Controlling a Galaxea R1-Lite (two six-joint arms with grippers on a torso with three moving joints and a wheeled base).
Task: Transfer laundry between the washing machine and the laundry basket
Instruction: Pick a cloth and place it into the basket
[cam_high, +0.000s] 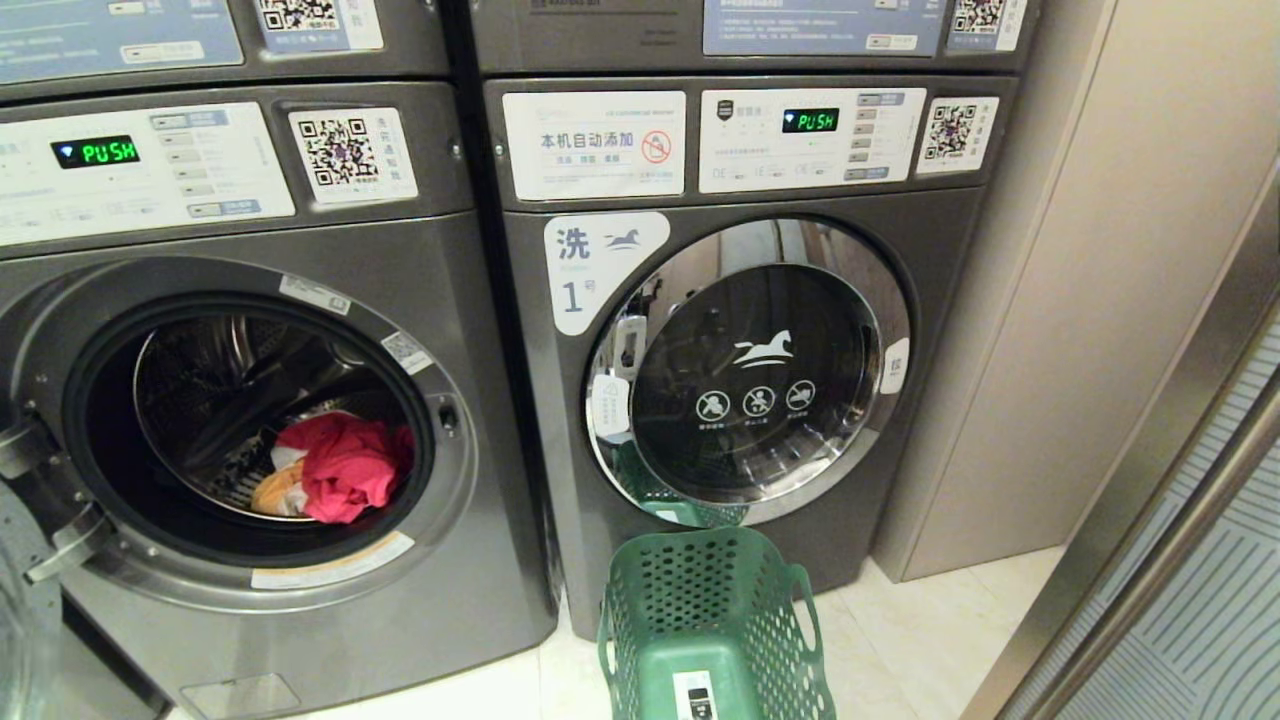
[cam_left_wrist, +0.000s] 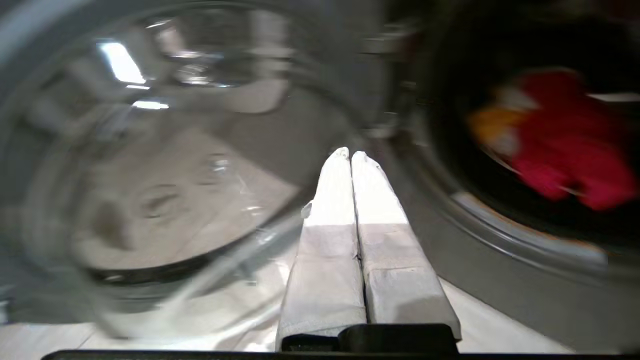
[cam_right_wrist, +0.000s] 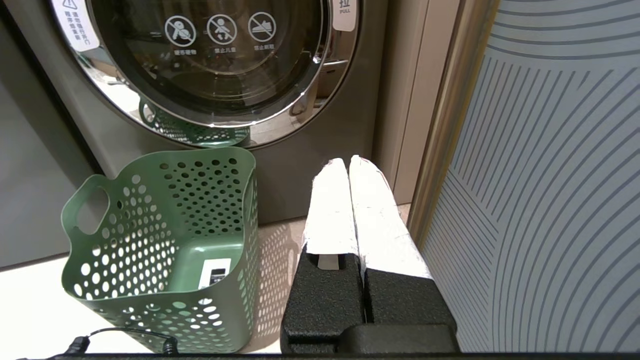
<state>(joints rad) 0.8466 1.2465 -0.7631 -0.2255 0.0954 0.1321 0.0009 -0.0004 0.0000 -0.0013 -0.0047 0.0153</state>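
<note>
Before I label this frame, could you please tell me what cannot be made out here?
- Laundry under the red cloth in the open grey washing machine: hidden by the dark drum, head view; blurred, left wrist view.
- Small label in the green perforated plastic basket: too small to read.
- Open door: cut off by the head view's edge.

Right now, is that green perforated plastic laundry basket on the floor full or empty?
Empty. The green perforated plastic laundry basket holds no clothes; only a label shows on its bare bottom, while the red garment lies in the open washer's drum.

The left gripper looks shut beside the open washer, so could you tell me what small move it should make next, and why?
Probably open the left gripper and ease toward the red garment: its fingers are pressed together, empty, outside the drum, and the green basket holds no laundry.
</note>
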